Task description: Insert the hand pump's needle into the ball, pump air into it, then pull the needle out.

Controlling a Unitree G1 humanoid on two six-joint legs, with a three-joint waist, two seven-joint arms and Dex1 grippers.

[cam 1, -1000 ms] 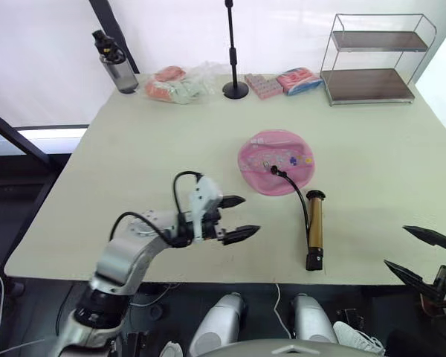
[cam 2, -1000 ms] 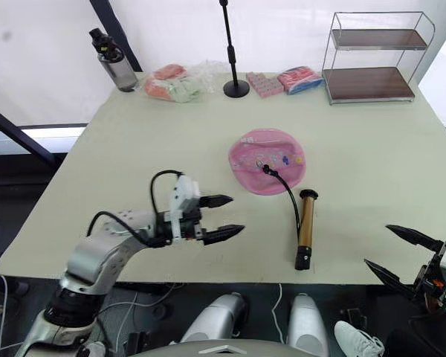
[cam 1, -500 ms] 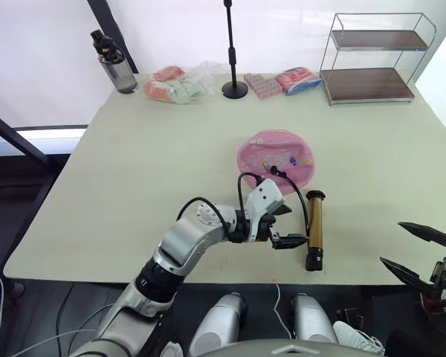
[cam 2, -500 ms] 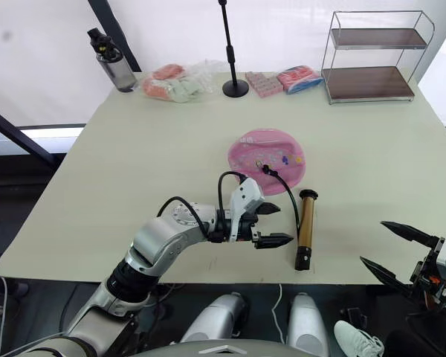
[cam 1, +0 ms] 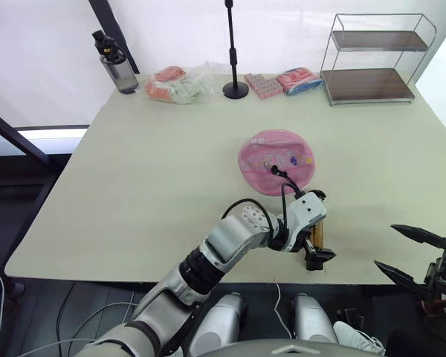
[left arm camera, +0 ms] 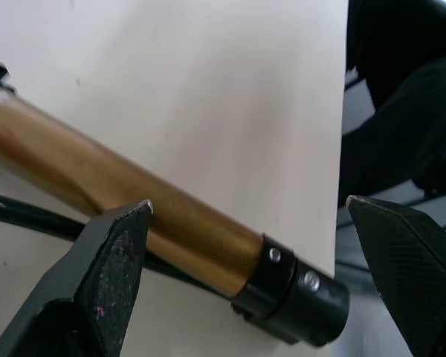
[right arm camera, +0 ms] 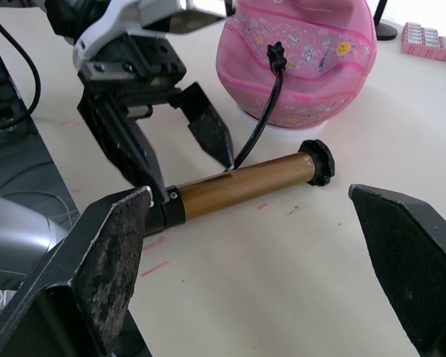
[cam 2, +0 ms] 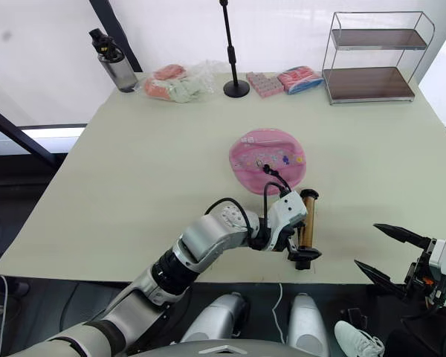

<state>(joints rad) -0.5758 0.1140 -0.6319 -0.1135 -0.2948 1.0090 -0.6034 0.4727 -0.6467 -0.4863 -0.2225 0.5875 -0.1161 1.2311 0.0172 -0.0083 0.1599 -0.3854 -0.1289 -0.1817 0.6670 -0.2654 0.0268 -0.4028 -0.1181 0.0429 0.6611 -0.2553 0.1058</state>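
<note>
Lying on the table (cam 1: pixel 134 186) near its front edge, the hand pump (cam 1: pixel 316 232) points its bronze cylinder away from the robot, toward the ball (cam 1: pixel 276 161). The ball is a flattish pink disc just beyond the pump, and the thin black hose (right arm camera: pixel 259 123) runs from the pump up to its middle. The left gripper (cam 1: pixel 314 239) is over the near end of the pump, fingers spread along the cylinder, not closed on it. The right gripper (cam 1: pixel 410 254) is near the front edge of the table, well apart from the pump, with fingers wide apart. At the far side stand a wire shelf (cam 1: pixel 372 59), a bottle (cam 1: pixel 115 63) and some packets (cam 1: pixel 282 82).
</note>
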